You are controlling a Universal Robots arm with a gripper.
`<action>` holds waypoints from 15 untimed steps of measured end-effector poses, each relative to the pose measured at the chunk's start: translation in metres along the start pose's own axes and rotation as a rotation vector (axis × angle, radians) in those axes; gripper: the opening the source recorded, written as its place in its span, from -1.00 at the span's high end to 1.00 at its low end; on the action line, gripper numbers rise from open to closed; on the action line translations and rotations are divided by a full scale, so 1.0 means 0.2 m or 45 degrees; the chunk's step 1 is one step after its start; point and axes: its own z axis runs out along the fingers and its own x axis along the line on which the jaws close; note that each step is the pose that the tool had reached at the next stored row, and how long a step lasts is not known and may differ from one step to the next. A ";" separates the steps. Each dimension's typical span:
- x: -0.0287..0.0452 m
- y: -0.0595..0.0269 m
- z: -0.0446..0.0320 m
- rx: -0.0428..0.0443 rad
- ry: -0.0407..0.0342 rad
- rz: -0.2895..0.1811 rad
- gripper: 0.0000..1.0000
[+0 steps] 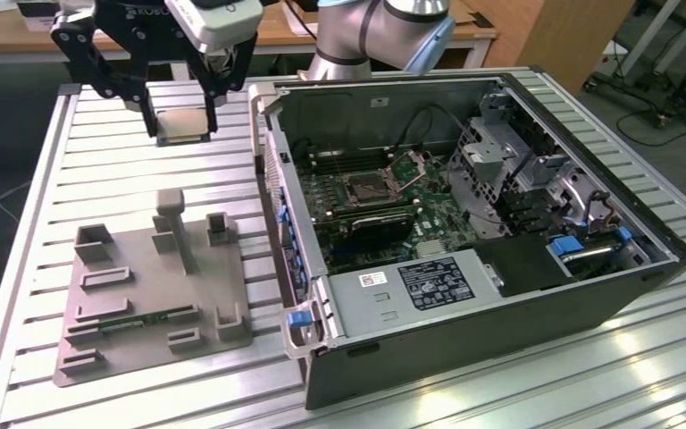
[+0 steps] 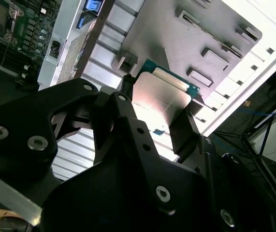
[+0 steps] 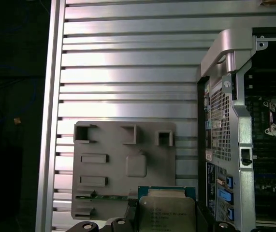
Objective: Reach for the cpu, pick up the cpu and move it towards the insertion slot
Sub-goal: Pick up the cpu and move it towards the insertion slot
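My gripper (image 1: 185, 130) is pinching the cpu (image 1: 186, 123) by two opposite edges, held above the table (image 1: 117, 170). In the exterior view the insertion slot (image 1: 367, 189) lies at four o'clock from it, inside the open case (image 1: 463, 322). I'd carry the cpu level and cross the case wall high.

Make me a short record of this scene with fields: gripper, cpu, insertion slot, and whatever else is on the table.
gripper: shut on the cpu
cpu: held in the air above the slatted table, outside the computer case, on the exterior view's left
insertion slot: on the motherboard inside the open case, metal flap raised
grey fixture tray: flat on the table beside the case, a green memory stick in it
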 end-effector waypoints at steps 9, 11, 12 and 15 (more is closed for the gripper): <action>-0.022 0.001 0.001 0.000 0.0000 0.000 -0.08; -0.028 0.001 0.002 0.000 -0.0001 0.000 -0.08; -0.030 0.001 0.002 0.000 0.0000 0.000 -0.08; -0.039 0.001 0.002 0.000 -0.0001 0.000 -0.08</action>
